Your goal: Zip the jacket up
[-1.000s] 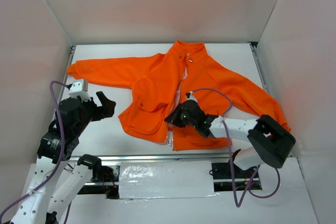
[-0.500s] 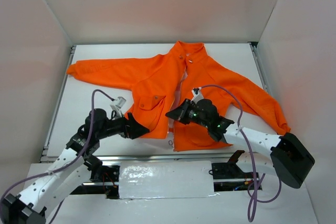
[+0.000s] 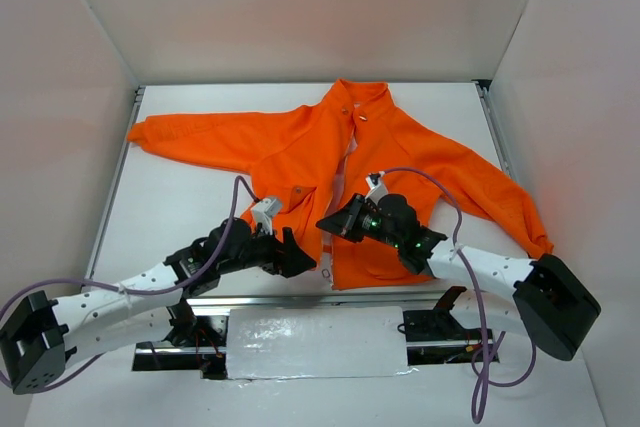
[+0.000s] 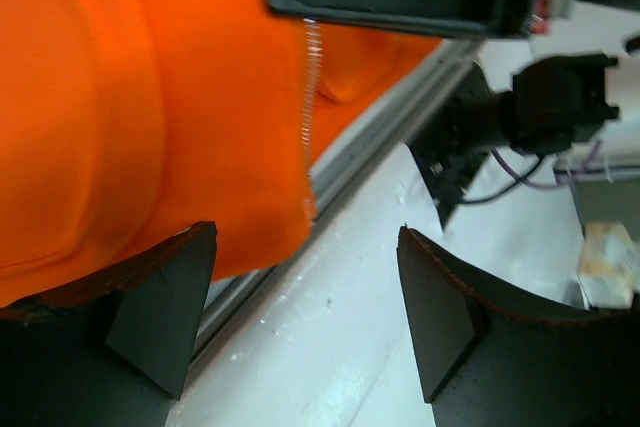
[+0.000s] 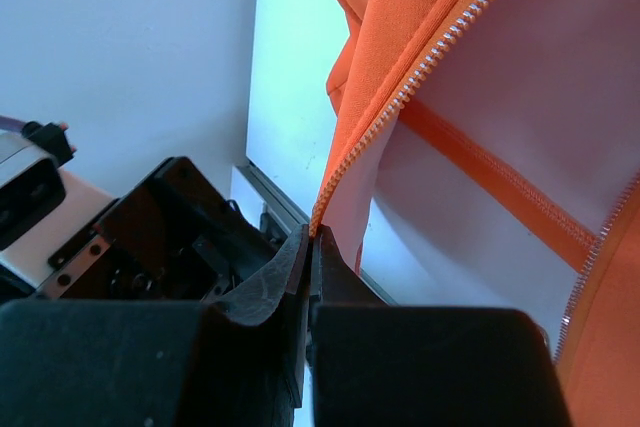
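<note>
On the table (image 3: 180, 212), the jacket (image 3: 400, 147) hem lies beside the left gripper (image 3: 296, 255).

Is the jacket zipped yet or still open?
Open: on the jacket, the zipper halves lie apart, pale lining showing between them.

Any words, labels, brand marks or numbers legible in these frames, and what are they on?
None can be read.
The bright orange fleece jacket shows no print or logo in any view.
The small pale tab at the bottom end of its zipper is too small to tell whether it carries any text.
</note>
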